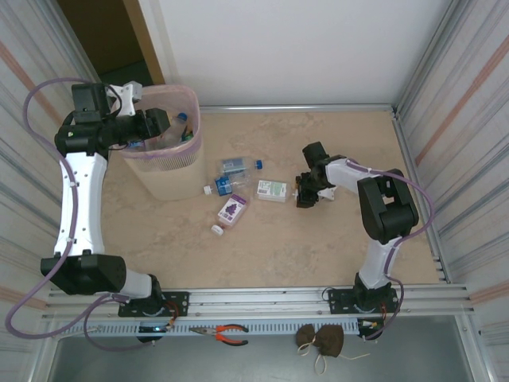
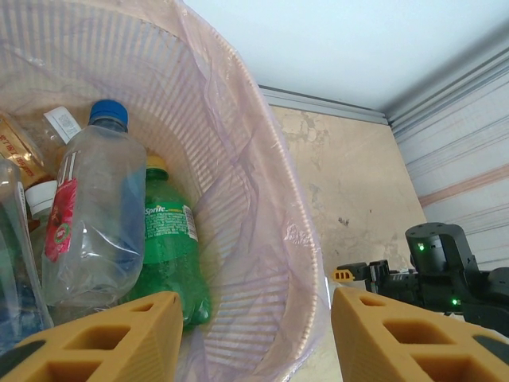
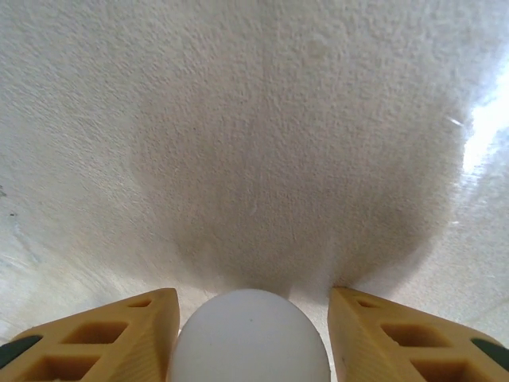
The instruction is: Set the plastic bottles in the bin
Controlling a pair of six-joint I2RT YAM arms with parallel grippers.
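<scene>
Bin (image 1: 163, 179) partly filled; more to go.
The left end effector (image 2: 254, 306) gapes empty over binned bottles (image 2: 95, 223); the right end effector (image 3: 253, 318) is closing on a white cap (image 3: 248, 338), with several loose bottles (image 1: 232, 208) near it.

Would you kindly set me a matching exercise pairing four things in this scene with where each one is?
Things:
1. green plastic Sprite bottle
2. purple-labelled clear plastic bottle
3. orange-handled pliers
4. left pincer

Places:
A. on the metal frame at the near edge
B. over the mouth of the beige bin with pink liner
C. inside the bin, beside a clear blue-capped bottle
D. lying on the beige table, right of the bin

Pairs: 1-C; 2-D; 3-A; 4-B
</scene>
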